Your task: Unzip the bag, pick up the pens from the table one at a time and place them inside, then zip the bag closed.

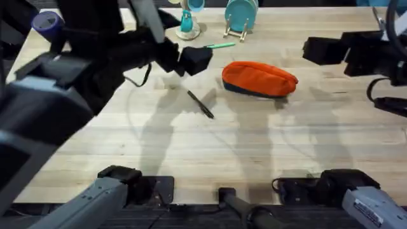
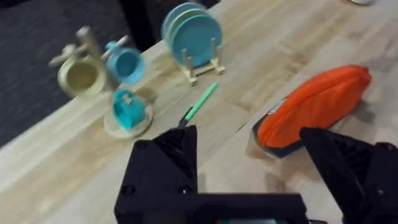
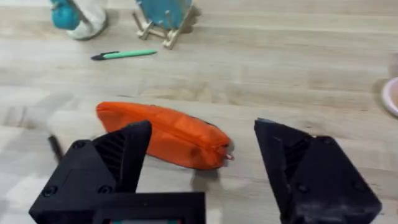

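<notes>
The orange bag [image 1: 259, 79] lies zipped shut on the table [image 1: 254, 146], right of centre; it also shows as the bag [image 2: 314, 106] and the bag [image 3: 161, 134]. Behind it lies the light green pen [image 1: 220, 45] [image 2: 200, 102] [image 3: 124, 55]. In front and to its left is the black pen [image 1: 200, 104] [image 3: 55, 146]. My left gripper [image 1: 193, 60] [image 2: 249, 168] hovers open above the table, left of the bag. My right gripper [image 1: 320, 49] [image 3: 202, 162] hangs open to the bag's right, holding nothing.
A teal plate rack [image 1: 241, 16] [image 2: 193, 34] and a cup stand [image 1: 187, 22] [image 2: 121, 93] stand along the far edge. A pink rim [image 3: 392, 96] shows beyond the bag's end. Bare wood lies in front of the bag.
</notes>
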